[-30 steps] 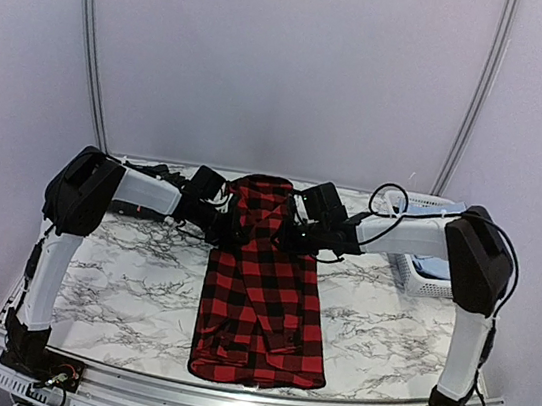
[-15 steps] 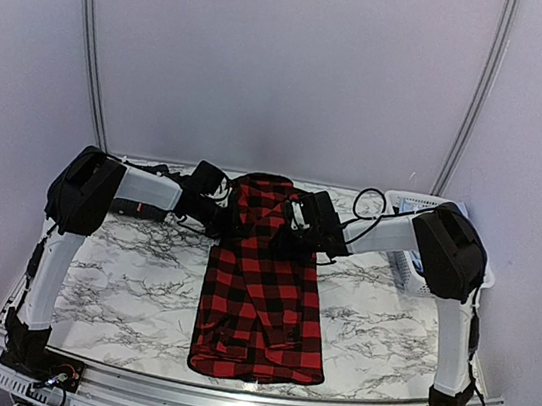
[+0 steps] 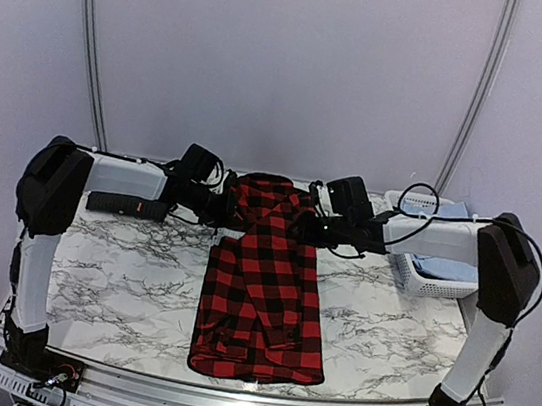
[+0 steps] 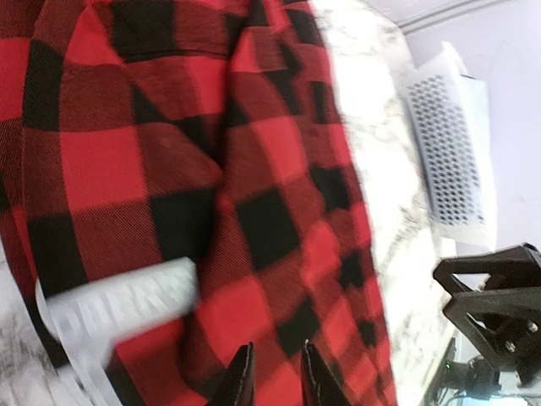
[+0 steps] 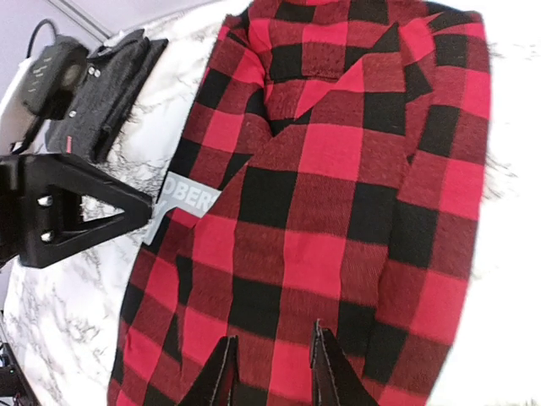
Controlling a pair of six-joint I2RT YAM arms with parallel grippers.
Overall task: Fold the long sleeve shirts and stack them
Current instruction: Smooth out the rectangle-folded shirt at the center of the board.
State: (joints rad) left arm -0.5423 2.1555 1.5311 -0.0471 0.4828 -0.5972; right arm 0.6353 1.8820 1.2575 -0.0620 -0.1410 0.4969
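The red-and-black plaid long sleeve shirt (image 3: 263, 293) lies folded into a long strip down the middle of the table, collar at the far end. A white lettered patch (image 5: 190, 199) shows at its left edge. A dark charcoal shirt (image 3: 127, 205) lies folded at the far left. My left gripper (image 3: 217, 211) hovers at the plaid shirt's left shoulder, jaws a little apart over the cloth (image 4: 275, 376), holding nothing. Over the right shoulder, my right gripper (image 3: 310, 227) is likewise slightly open (image 5: 272, 359) and empty.
A white slotted basket (image 3: 423, 270) with pale blue cloth inside stands at the far right. Marble tabletop (image 3: 118, 283) shows on both sides of the plaid shirt. The metal rail (image 3: 233, 400) runs along the near edge.
The left gripper has opened and let go of the shirt. Both arms have drawn outward from the collar area, the right elbow swinging right. The shirt's top now lies flat.
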